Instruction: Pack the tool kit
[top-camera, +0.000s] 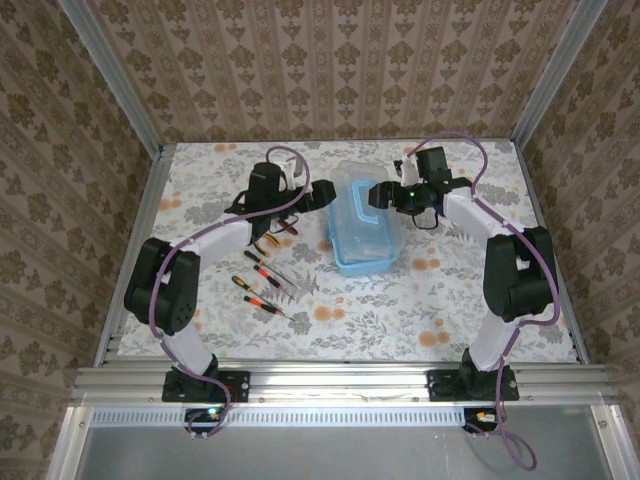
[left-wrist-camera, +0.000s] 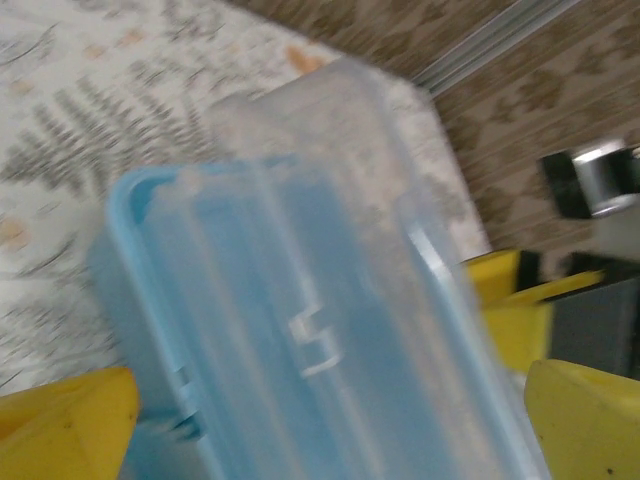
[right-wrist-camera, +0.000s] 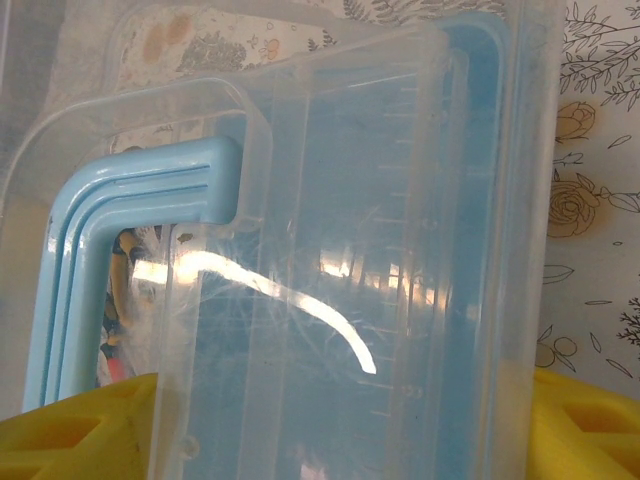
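A translucent light-blue rectangular plastic case (top-camera: 367, 228) lies with its long axis near-to-far. The left gripper (top-camera: 322, 191) and right gripper (top-camera: 383, 194) flank its far end, both spread wide. Loose red-black screwdrivers (top-camera: 265, 275) lie left, nearer the left arm.

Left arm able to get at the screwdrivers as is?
Probably yes: the screwdrivers lie uncovered on the table left of the case, beside its forearm. The left gripper sits at the case, so it must pull back first.

case (top-camera: 366, 232) mid-table (top-camera: 450, 300) | screwdrivers (top-camera: 268, 280) left of case, on table
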